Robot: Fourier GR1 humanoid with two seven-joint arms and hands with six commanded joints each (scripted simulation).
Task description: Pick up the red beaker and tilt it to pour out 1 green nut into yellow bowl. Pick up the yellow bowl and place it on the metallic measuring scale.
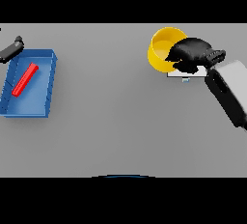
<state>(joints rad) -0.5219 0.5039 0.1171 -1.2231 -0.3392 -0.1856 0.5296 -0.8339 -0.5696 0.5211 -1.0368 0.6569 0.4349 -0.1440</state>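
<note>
Grey table point(120, 121). Right hand point(190, 54) clenched on yellow bowl point(161, 49) rim, over scale point(185, 75). Left hand point(12, 49) beside blue tray point(48, 88); grip unclear.

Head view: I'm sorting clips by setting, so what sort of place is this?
Probably a lab-style test bench rather than a home or kitchen: a plain grey table holding a yellow bowl by a measuring scale, plus a blue tray with a red beaker lying inside.

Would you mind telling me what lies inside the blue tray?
Inside the blue tray lies one long red piece, set diagonally on its floor. The left hand overlaps the tray's far corner, hiding that part.
</note>
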